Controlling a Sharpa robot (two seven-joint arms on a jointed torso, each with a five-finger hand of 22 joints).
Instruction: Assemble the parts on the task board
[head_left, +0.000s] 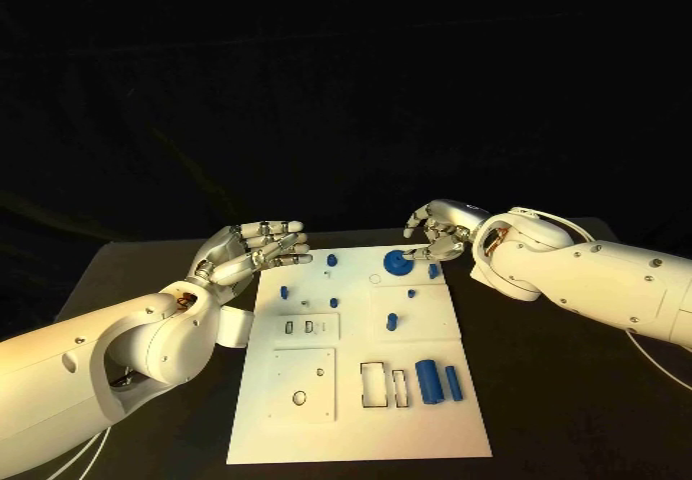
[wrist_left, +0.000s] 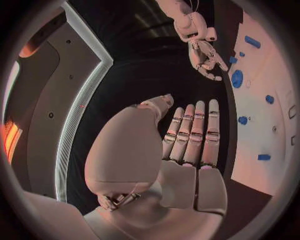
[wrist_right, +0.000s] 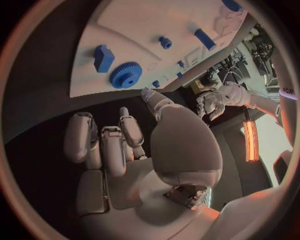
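The white task board lies in the middle of the table, with small blue parts on it. A blue gear sits near its far edge beside a small blue block. Two blue cylinders lie at the near right. My left hand hovers at the board's far left corner, fingers straight and together, holding nothing. My right hand hangs just beyond the gear with loosely bent fingers, empty. The left wrist view shows the right hand close to the gear.
Several short blue pegs stand across the far half of the board. One square inset plate and rectangular slots lie on its near half. Bare black table surrounds the board on both sides.
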